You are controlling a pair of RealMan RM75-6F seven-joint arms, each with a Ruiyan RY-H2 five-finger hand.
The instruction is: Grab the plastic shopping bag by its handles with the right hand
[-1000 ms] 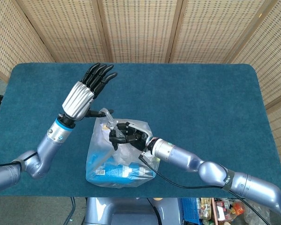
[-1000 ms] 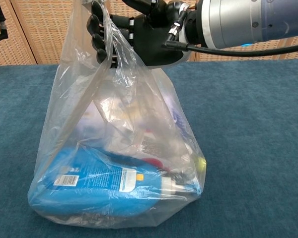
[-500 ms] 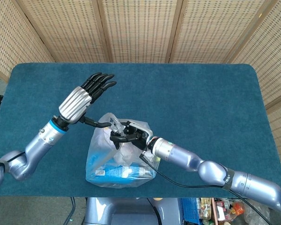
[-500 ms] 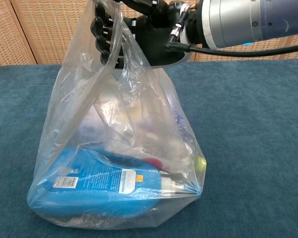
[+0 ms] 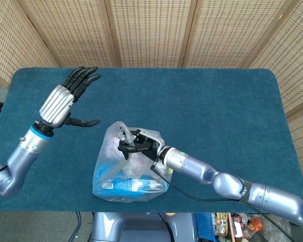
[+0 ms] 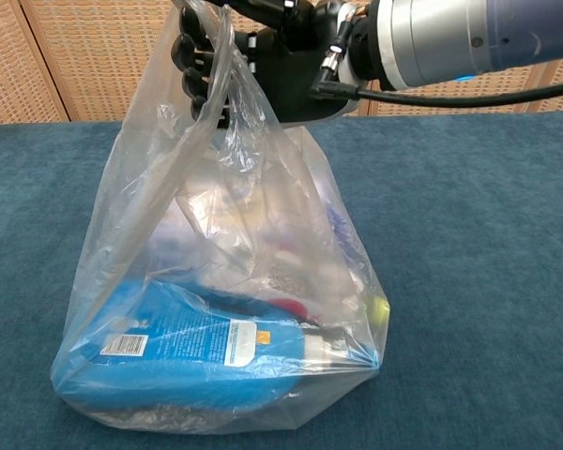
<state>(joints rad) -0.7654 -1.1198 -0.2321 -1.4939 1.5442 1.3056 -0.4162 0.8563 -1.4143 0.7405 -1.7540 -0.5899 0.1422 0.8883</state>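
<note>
The bag (image 5: pixel 129 166) sits low and centre on the bench (image 5: pixel 217 111); a bottle (image 6: pixel 197 347) lies inside it.

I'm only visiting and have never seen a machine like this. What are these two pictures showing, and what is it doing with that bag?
It is a robot with two metal arms ending in black, human-like hands. One picture looks down from its head, the other looks out from its chest, close to the table. On the blue table stands a clear plastic shopping bag with a blue package inside. The right hand has its fingers curled into the bag's gathered handles at the top. The left hand is held open above the table, apart from the bag, holding nothing.
</note>
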